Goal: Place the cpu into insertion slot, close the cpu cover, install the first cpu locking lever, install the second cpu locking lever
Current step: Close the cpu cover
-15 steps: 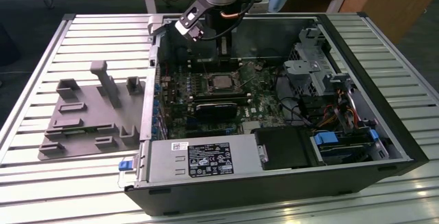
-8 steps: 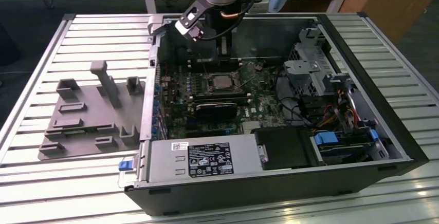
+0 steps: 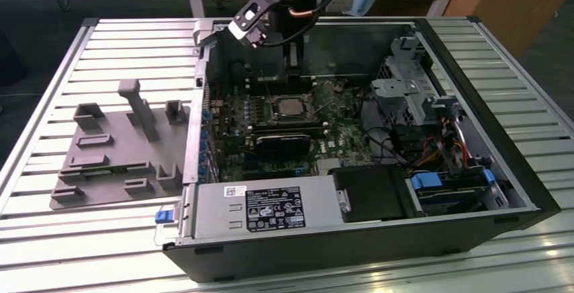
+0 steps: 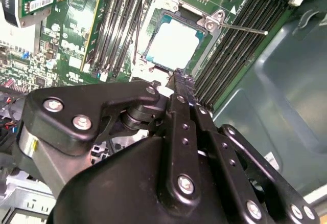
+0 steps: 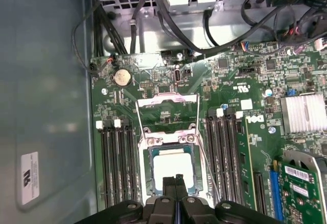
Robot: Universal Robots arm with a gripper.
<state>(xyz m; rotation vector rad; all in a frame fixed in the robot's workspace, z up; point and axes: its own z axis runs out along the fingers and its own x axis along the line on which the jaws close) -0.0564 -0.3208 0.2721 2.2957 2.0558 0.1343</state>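
Observation:
The cpu lies flat in the insertion slot on the green motherboard, its silver top bright in both wrist views. The cpu cover stands swung up off the slot, and board shows through its window. A thin locking lever sticks out free beside the slot. My gripper is shut with nothing between its black fingers. Its tips hover at the near edge of the cpu. In the exterior view the arm reaches down into the open computer case, with the gripper just above the slot.
Black memory slots flank the slot on both sides. A fan card, power supply, drive cage and cables crowd the case. A grey fixture plate lies on the table at the exterior view's left.

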